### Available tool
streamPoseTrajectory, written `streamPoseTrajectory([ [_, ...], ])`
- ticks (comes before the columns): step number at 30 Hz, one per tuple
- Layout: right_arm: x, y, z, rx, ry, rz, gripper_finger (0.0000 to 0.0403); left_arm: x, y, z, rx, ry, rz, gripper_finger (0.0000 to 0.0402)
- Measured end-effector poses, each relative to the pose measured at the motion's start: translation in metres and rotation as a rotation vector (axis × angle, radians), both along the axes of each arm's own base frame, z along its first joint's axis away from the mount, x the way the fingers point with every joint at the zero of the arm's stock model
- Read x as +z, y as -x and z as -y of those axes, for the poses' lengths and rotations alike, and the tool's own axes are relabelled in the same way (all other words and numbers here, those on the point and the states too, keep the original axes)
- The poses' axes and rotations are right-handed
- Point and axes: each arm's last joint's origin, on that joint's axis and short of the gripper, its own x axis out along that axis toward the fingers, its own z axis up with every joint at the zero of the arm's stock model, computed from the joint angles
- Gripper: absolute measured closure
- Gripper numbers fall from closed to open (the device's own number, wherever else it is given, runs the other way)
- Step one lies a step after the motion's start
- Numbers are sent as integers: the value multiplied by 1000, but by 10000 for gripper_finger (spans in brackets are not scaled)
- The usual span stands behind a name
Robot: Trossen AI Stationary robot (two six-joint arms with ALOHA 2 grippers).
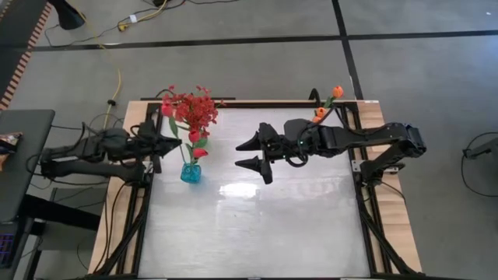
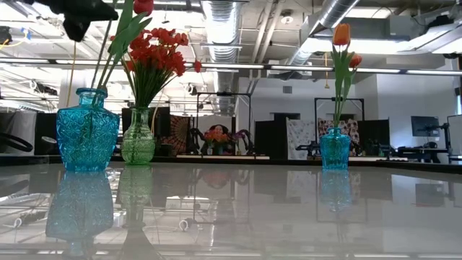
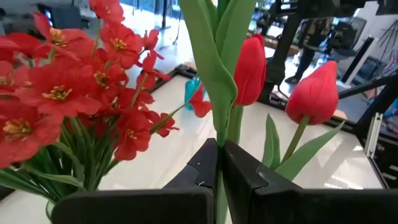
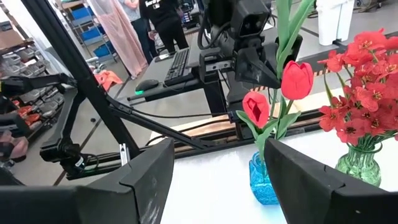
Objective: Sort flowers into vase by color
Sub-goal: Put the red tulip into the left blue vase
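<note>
The left gripper (image 3: 219, 171) has its dark fingers pressed together on the thin green stem of a red-pink tulip bud (image 3: 250, 68), holding it above the faceted blue glass vase (image 1: 191, 173) that serves as landmark here. In the left wrist view the held stem and its long green leaves run up out of the frame, its bud out of view, and two other red-pink tulip buds stand to the right. In the right wrist view those two buds' stems run down into the blue vase. Just behind the blue vase, towards the table's far edge, a ribbed green glass vase (image 2: 138, 142) holds a bushy red spray of small blossoms (image 1: 196, 109), touching none of these tulips as far as can be told. The right gripper (image 1: 260, 155) hovers over the shiny white table (image 1: 257, 233), beside the blue vase towards the table's middle, its two fingers spread wide and holding nothing. Well apart from the blue vase, near the far right corner, a smaller turquoise glass vase (image 2: 335, 149) carries upright orange tulip buds (image 2: 341, 34).
</note>
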Motion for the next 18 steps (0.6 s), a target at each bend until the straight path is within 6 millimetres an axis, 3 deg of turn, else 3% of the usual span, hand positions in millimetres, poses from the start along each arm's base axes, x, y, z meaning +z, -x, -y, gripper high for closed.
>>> streamPoseTrajectory([
  [18, -1, 0, 1, -4, 2, -13, 126, -52, -1, 1, -28, 30, -11, 401],
])
